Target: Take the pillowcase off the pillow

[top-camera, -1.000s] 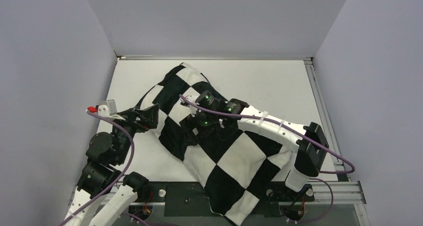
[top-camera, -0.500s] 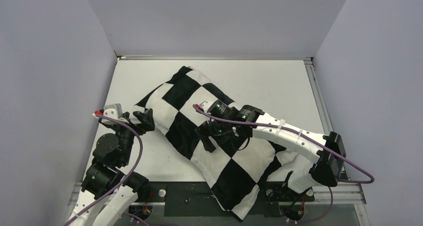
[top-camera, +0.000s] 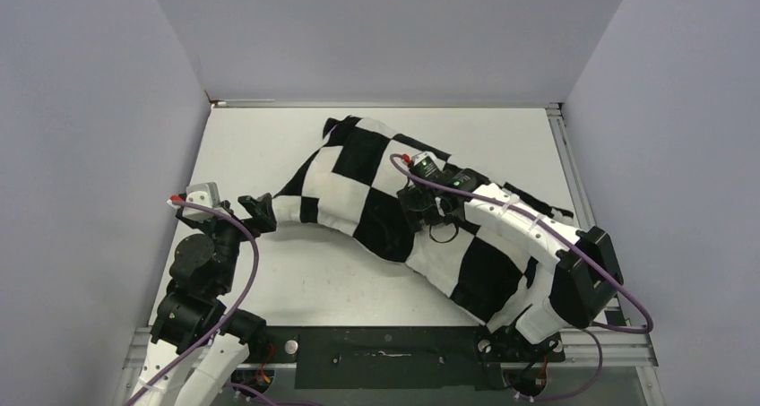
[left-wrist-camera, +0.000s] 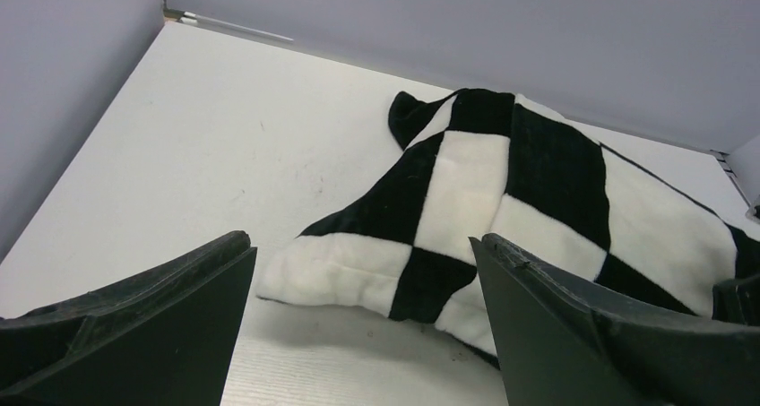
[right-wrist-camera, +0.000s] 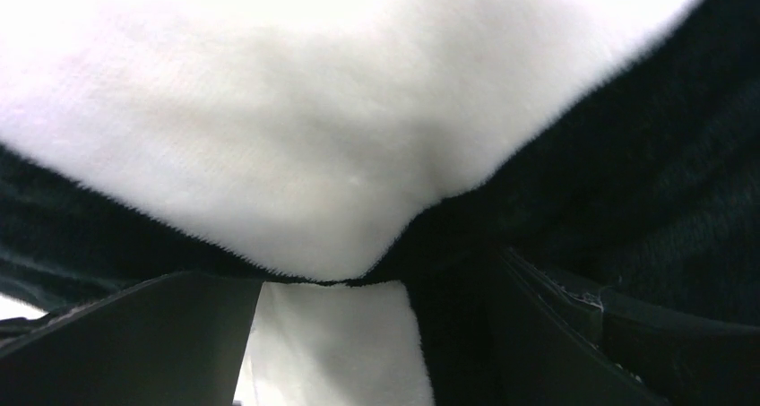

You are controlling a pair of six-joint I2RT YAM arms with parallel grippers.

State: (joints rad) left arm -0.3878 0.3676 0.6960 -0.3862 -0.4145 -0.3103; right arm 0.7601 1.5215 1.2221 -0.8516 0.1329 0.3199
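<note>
- The left claw (top-camera: 257, 211) is held high over the table (top-camera: 269, 137) at the left side. Its jaws are spread wide and there is nothing between them.
- Ahead of it, well below and not touching, lies the left corner of the pillowcase (left-wrist-camera: 466, 182), flat and limp on the table.
- The pillowcase runs slantwise from the far middle of the table towards the near right. It is plump through its middle, so the pillow is judged to be fully inside. No plain white cushion shows in any view.
- The right claw (top-camera: 419, 213) is pressed down into the middle of the pillowcase. In the wrist view its jaws stand about as far apart as the left claw's, with checked fabric bulging up between them. It looks open and pushed into the cloth rather than pinching it.
- The right end of the pillowcase lies under the right arm, and which end holds the opening cannot be told.
- Progress: none of the removal shows as done, and the pillow is wholly covered. What is left is to find the open end, take hold of the cloth, pin or pull the pillow, and draw the two apart.
</note>
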